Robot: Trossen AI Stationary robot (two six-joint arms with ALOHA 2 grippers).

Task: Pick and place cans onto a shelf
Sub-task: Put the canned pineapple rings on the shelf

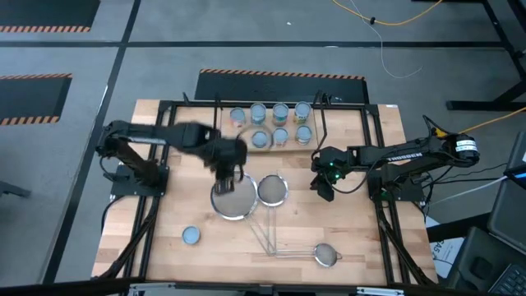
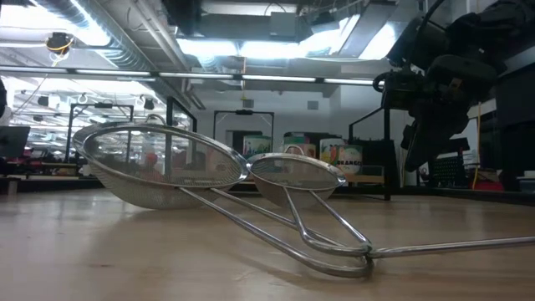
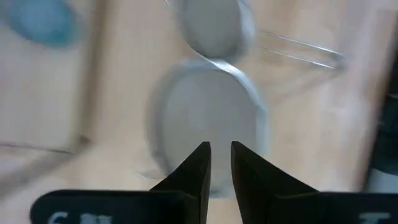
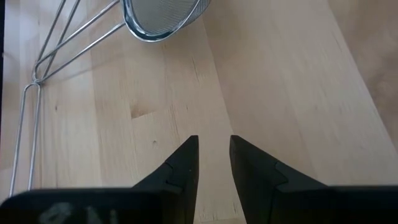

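Several cans (image 1: 280,123) with pale blue tops stand in two rows on the shelf (image 1: 322,122) at the table's far middle; their labels (image 2: 338,151) show behind the strainers in the low view. One more can (image 1: 191,235) stands upright on the table near the front left. My left gripper (image 1: 227,178) hangs above the large strainer (image 3: 208,121), pointing down, fingers narrowly apart with nothing between them (image 3: 221,163). My right gripper (image 1: 323,187) waits right of centre, open over bare wood (image 4: 214,158).
Three steel mesh strainers lie mid-table: a large one (image 1: 233,200), a medium one (image 1: 272,189) beside it, and a small one (image 1: 326,255) near the front. Their long wire handles (image 1: 271,240) cross between them. A black frame (image 1: 148,214) edges the table.
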